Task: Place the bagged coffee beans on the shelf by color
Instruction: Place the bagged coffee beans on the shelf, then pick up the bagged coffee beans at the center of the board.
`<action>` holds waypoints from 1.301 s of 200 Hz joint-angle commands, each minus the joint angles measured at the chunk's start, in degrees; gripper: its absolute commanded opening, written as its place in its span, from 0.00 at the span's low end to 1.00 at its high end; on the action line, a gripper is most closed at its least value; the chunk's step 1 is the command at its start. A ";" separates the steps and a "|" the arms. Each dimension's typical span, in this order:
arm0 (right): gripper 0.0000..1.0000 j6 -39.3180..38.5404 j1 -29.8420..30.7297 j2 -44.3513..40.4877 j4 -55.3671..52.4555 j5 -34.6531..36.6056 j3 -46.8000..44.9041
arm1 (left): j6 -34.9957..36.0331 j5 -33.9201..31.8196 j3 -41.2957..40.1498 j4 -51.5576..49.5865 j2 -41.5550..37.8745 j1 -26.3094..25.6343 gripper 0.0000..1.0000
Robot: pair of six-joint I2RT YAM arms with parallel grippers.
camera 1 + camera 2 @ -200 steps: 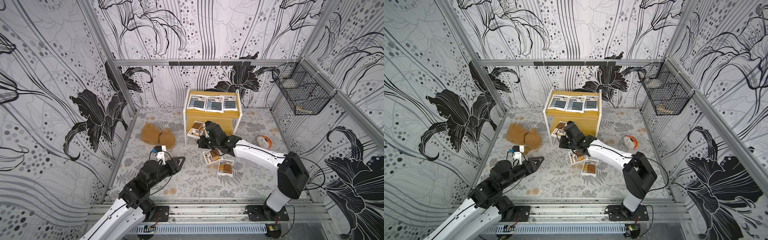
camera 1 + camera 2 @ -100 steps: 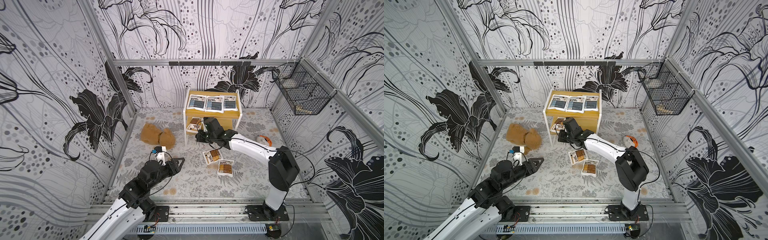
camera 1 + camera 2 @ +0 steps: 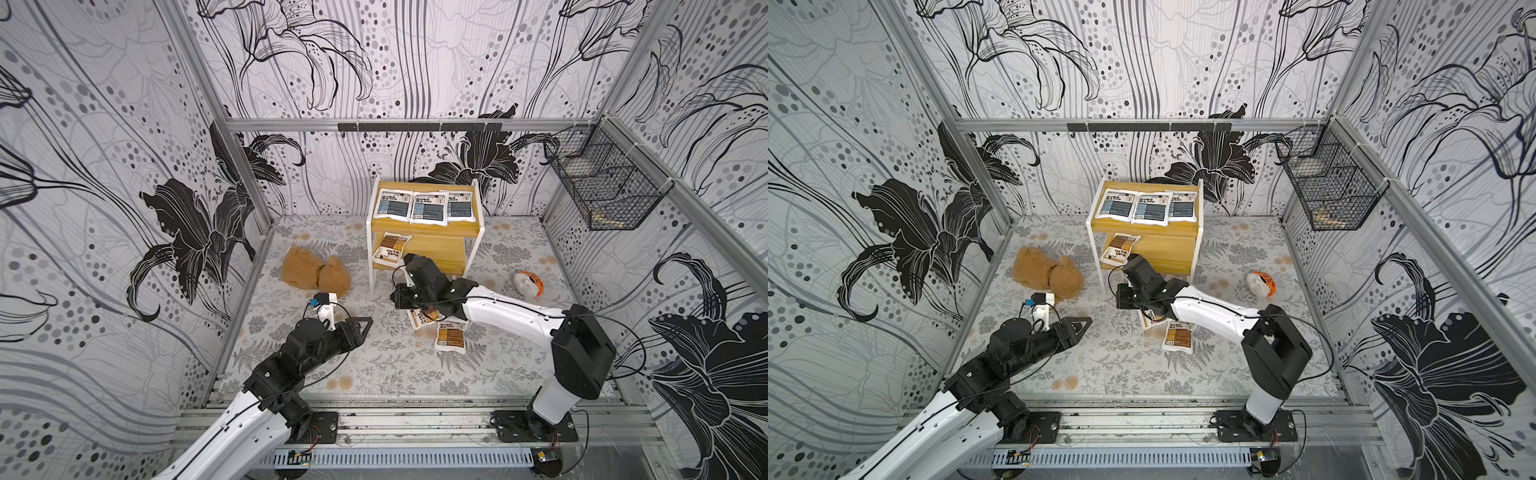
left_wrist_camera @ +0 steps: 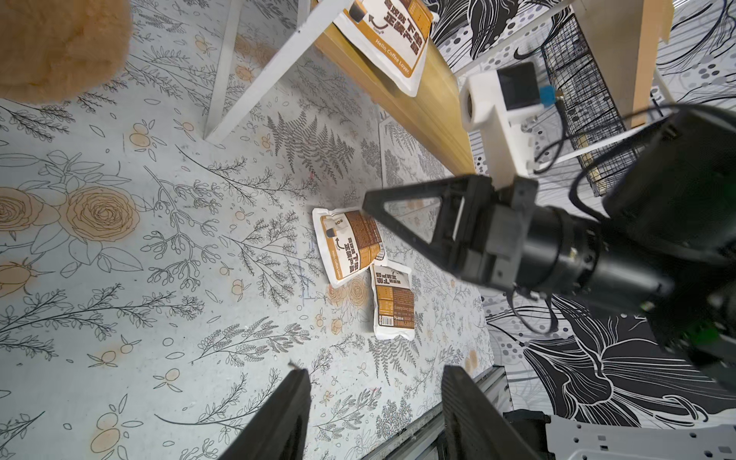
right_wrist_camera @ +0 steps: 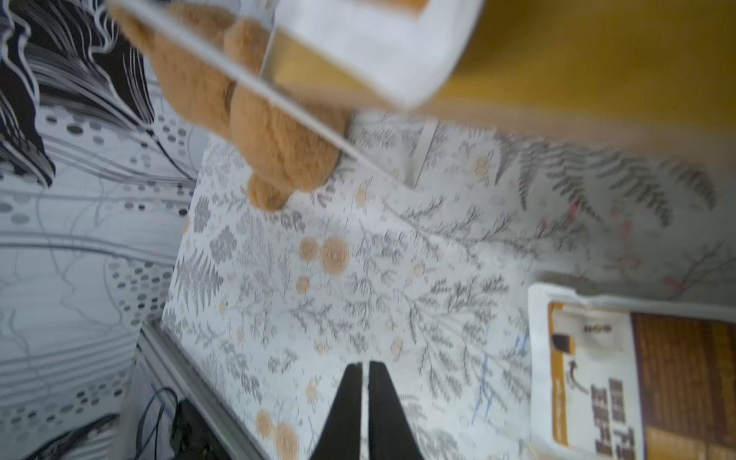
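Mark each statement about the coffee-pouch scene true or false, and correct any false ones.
1. Three blue-grey pouches lie on the shelf's top board. True.
2. The lower board holds two brown pouches. False: only one brown pouch lies there.
3. Two brown pouches lie on the floor. True.
4. The teddy bear sits in the wire basket. False: it lies on the floor beside the shelf.

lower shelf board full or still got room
Still has room: one brown pouch lies at one end of the lower board; the rest is bare.
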 commanded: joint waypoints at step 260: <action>0.71 14.98 -22.13 -43.04 8.34 -13.15 -56.66 | -8.57 -2.81 -9.73 36.73 23.43 -17.89 0.70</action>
